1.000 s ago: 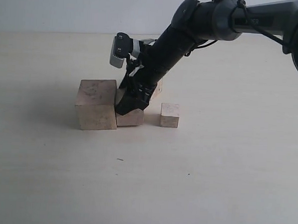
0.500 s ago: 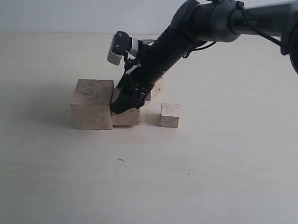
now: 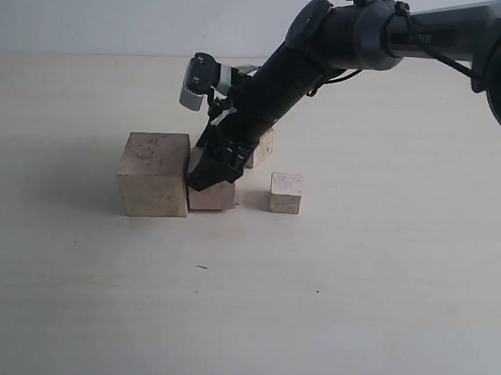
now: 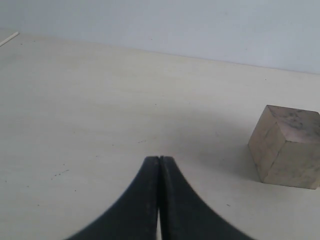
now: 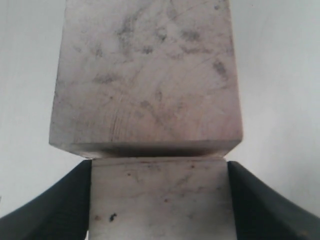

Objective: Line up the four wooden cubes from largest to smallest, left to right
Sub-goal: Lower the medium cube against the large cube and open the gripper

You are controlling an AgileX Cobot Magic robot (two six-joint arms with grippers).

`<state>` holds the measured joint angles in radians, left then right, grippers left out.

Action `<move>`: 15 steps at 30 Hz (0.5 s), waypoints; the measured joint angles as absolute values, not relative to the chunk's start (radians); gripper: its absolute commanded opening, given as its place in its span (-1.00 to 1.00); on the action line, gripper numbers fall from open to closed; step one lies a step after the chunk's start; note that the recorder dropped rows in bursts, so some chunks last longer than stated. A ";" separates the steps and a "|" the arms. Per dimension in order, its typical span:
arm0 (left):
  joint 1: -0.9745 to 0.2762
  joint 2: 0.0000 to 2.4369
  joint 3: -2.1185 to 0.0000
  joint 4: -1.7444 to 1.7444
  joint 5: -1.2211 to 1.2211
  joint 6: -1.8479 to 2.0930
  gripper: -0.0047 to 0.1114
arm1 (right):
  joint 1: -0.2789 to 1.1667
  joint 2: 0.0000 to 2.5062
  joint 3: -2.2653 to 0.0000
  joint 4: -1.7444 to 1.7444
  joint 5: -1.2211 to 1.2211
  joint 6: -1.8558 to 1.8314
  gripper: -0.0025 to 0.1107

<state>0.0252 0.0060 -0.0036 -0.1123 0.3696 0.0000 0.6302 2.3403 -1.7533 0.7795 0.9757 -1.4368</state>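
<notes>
The four wooden cubes sit mid-table in the exterior view. The largest cube [image 3: 154, 174] is at the left. Pressed against its right side is the second-largest cube [image 3: 215, 196], resting on the table, with my right gripper [image 3: 207, 175] shut on it. A third cube [image 3: 262, 149] peeks out behind the arm, and the smallest cube [image 3: 285, 193] stands apart at the right. In the right wrist view, black fingers [image 5: 65, 200] flank the held cube [image 5: 160, 195], which butts against the largest cube [image 5: 145, 75]. My left gripper [image 4: 159, 160] is shut and empty, with the largest cube [image 4: 286, 145] off to one side.
The pale wooden table [image 3: 244, 305] stretches wide in front of the cubes and to both sides. A light wall [image 3: 117, 12] runs behind the table's far edge. The right arm [image 3: 368, 30] reaches in from the upper right, slanting down over the third cube.
My right gripper has slid left with the second-largest cube in it, pushing the largest cube a little to the left. The smallest cube has not moved.
</notes>
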 measured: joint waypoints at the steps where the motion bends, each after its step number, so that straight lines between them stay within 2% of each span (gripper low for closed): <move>1: 0.025 0.006 -0.004 -0.112 0.370 0.000 -0.92 | 0.630 2.340 -1.753 0.775 0.976 -1.437 -0.90; 4: 0.025 0.006 -0.004 -0.112 0.370 0.000 -0.92 | 0.630 2.339 -1.753 0.773 0.976 -1.437 -0.73; 8: 0.025 0.006 -0.004 -0.112 0.370 0.000 -0.92 | 0.630 2.339 -1.753 0.775 0.978 -1.437 -0.36; 12: 0.025 0.006 -0.004 -0.112 0.370 0.000 -0.92 | 0.630 2.339 -1.753 0.793 0.983 -1.437 0.20; 15: 0.025 0.006 -0.004 -0.112 0.370 0.000 -0.92 | 0.630 2.341 -1.753 0.816 1.006 -1.437 0.35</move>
<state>0.0252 0.0060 -0.0036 -0.1123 0.3696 0.0000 0.6302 2.3405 -1.7533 0.8163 1.0056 -1.4368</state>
